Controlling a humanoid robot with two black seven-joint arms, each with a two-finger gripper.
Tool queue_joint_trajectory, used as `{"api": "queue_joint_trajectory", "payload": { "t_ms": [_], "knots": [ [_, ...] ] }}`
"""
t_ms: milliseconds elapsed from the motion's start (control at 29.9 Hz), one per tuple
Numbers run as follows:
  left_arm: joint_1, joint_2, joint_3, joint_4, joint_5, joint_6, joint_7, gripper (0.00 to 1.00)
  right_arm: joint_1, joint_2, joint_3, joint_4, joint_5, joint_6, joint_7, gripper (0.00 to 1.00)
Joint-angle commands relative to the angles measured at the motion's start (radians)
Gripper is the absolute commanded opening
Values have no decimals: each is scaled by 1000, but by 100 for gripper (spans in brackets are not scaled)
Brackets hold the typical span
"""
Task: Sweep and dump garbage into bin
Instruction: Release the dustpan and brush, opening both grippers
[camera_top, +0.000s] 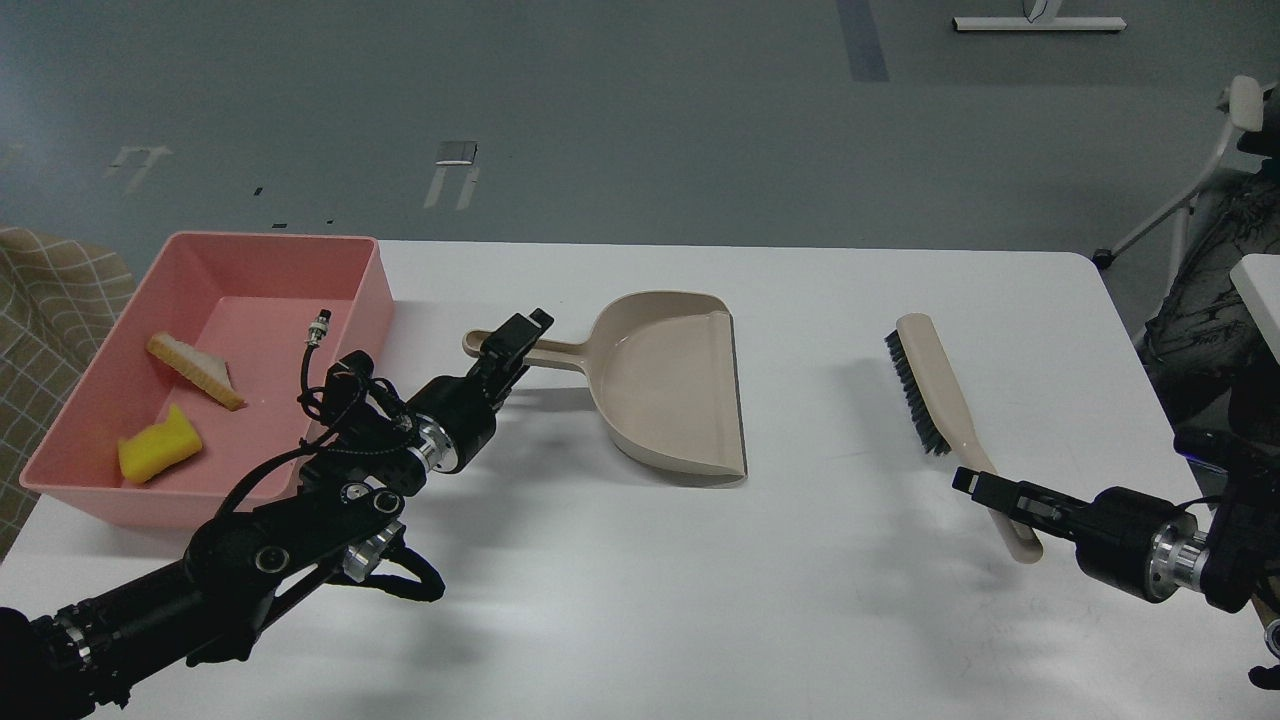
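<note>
The pink bin (365, 285) stands at the table's left edge. Both garbage pieces lie inside it: the yellow sponge chunk (160, 445) near the front and the pale bread slice (195, 370) behind it. The beige dustpan (670, 390) lies flat on the table, empty, with its handle pointing left. My left gripper (515, 342) is shut around that handle. The beige brush (935, 385) with black bristles lies at the right. My right gripper (985, 488) is shut on the low end of its handle.
The white table (640, 600) ends at its rounded right corner, near the right arm. A checked cloth (50, 300) hangs beyond the bin at the left. A chair frame (1190, 200) stands on the floor at the far right.
</note>
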Motion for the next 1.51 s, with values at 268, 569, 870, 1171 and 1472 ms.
{"api": "queue_joint_trajectory", "payload": {
  "t_ms": [268,569,870,1171,1472],
  "knots": [
    [41,56,21,-40,49,-7,-45,96,18,51,9,-41,32,31,0,0],
    [82,153,16,-155,46,-13,-89,97,48,88,9,-87,131,54,-9,0],
    [89,211,10,-204,39,-14,-115,97,44,88,5,-91,129,59,-25,9],
    [87,222,-1,-218,33,-23,-141,97,50,68,6,-81,129,62,-61,79],
    [89,343,-73,-338,26,-128,-163,97,96,-91,21,-10,132,63,-55,100]
  ]
}}
